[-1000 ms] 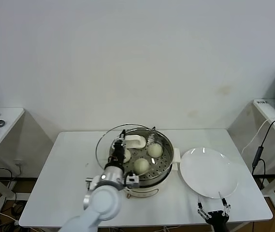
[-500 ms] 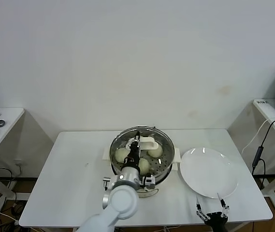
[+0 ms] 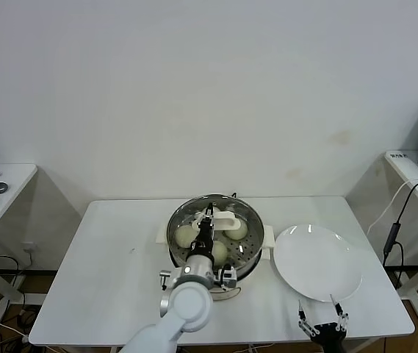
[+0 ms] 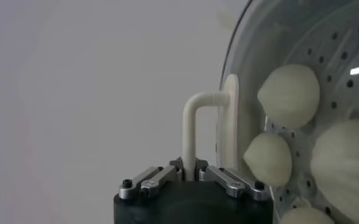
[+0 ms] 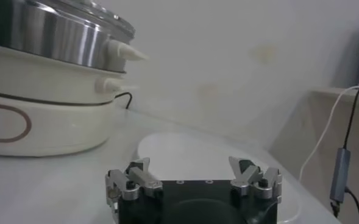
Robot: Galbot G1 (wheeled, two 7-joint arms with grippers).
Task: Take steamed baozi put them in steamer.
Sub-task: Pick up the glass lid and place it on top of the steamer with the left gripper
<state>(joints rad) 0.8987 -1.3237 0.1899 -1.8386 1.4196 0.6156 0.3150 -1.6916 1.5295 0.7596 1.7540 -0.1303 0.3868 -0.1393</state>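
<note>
Baozi (image 3: 186,235) are all in the steamer (image 3: 247,254) on the bench (image 3: 106,279). Left gripper (image 3: 210,218), fingers closed on lid handle (image 4: 191,131), sets glass lid (image 3: 212,200) on. Next: release handle, lift away. Right gripper (image 3: 324,322) waits near plate (image 3: 316,262), fingers wide w/ nothing.

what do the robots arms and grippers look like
The left arm has a rounded white shell with a silver metal joint ring. The left gripper and the right gripper each have a black body and bare silver metal fingers with black screws. No markings or arm cables show.
</note>
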